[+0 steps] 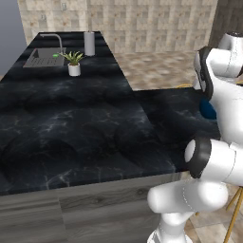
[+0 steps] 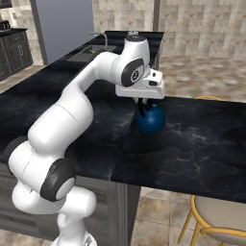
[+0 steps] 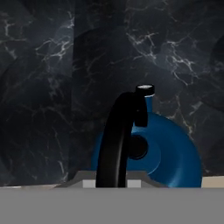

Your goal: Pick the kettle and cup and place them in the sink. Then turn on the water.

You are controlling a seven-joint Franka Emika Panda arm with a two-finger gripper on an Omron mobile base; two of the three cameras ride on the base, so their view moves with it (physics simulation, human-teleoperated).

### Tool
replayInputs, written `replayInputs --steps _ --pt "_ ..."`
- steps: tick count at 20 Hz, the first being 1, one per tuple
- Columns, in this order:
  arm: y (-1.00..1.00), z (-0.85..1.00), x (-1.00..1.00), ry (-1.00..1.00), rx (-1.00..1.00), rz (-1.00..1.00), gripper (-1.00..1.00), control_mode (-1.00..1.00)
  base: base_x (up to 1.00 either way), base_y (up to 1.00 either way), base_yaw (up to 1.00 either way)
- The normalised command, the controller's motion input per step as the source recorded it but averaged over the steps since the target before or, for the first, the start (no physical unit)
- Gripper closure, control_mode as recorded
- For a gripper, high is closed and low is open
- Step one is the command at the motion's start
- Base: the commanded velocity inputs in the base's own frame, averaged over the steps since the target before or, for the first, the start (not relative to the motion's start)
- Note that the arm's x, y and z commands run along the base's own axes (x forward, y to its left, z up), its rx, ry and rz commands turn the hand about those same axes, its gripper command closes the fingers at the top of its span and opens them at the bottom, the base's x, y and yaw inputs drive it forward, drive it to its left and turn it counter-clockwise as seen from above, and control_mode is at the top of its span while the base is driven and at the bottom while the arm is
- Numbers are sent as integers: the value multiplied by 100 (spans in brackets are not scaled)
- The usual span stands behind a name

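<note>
Sink [image 1: 43, 58] at 10 o'clock on black marble worktop [image 1: 71, 123], potted plant [image 1: 73, 63] beside it, blue kettle [image 2: 150, 119] at centre of right base view, end effector [image 2: 142, 104] clamped on kettle's black arched handle [image 3: 117, 140].

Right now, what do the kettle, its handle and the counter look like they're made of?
Kettle: smooth dark-blue body with a soft sheen, probably enamelled or painted metal, though glazed ceramic would look the same.
Handle: glossy black arch with a soft highlight, likely plastic or rubber-coated.
Counter: black with pale branching veins and faint gloss, seemingly polished marble.
</note>
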Motion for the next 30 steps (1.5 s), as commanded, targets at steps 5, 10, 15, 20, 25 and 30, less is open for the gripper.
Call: replayInputs --steps 5,10,15,20,25,30 --pt "0 18 -19 0 11 0 100 -100 0 0 0" --pt "0 18 -14 0 9 0 100 -100 0 0 0" --pt "0 19 -3 -5 3 0 100 -100 0 0 0" --pt "0 20 -4 -7 0 0 100 -100 0 0 0" --pt "0 15 -14 -8 0 0 100 -100 0 0 0" --pt "0 11 -18 -8 0 0 100 -100 0 0 0"
